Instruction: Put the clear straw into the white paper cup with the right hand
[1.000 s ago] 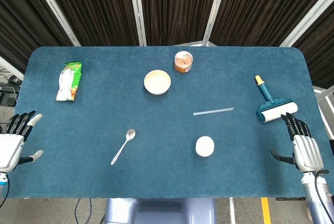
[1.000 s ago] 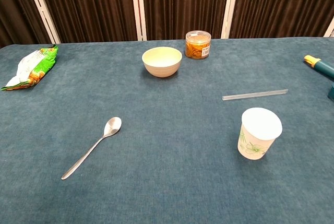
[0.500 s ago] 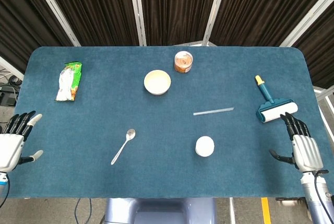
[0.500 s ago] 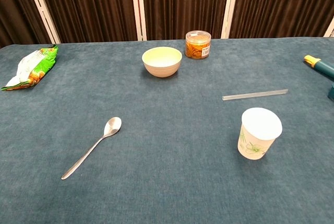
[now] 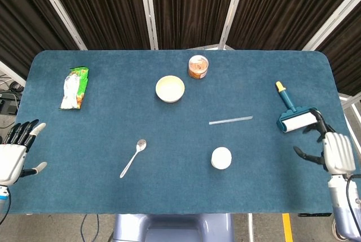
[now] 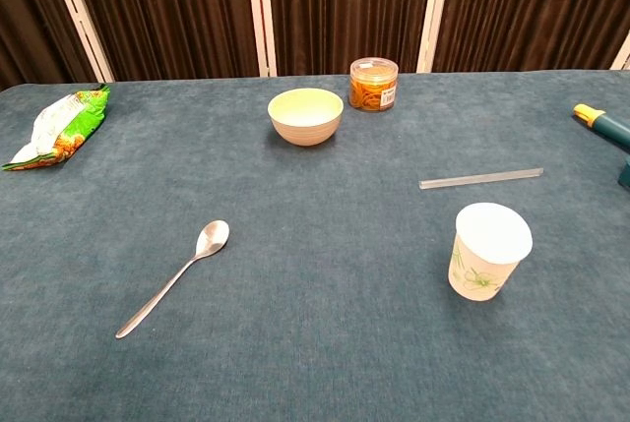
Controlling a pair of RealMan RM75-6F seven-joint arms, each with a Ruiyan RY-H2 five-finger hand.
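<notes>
The clear straw [image 5: 230,121] lies flat on the blue table [image 5: 101,118], a little tilted, right of the middle. The white paper cup [image 5: 221,158] stands upright just in front of it, nearer to the robot; the two are near but do not touch, and the straw is not in the cup. The right hand [image 5: 333,152] is at the right edge of the table, well apart from the straw. Its fingers [image 5: 309,157] are spread and hold nothing, and in the head view it overlaps the white roll of the lint roller [image 5: 293,115]; I cannot tell if it touches the roller. The left hand [image 5: 12,152] is at the left edge of the table, also with fingers apart and holding nothing. At the far side a cream bowl [image 5: 170,88] stands, and just beside it a clear jar with orange snacks [image 5: 198,66]. A green snack bag [image 5: 74,87] lies at the far left. A metal spoon [image 5: 133,157] lies left of the cup, between the cup and the left hand. Only the head view shows the hands.
</notes>
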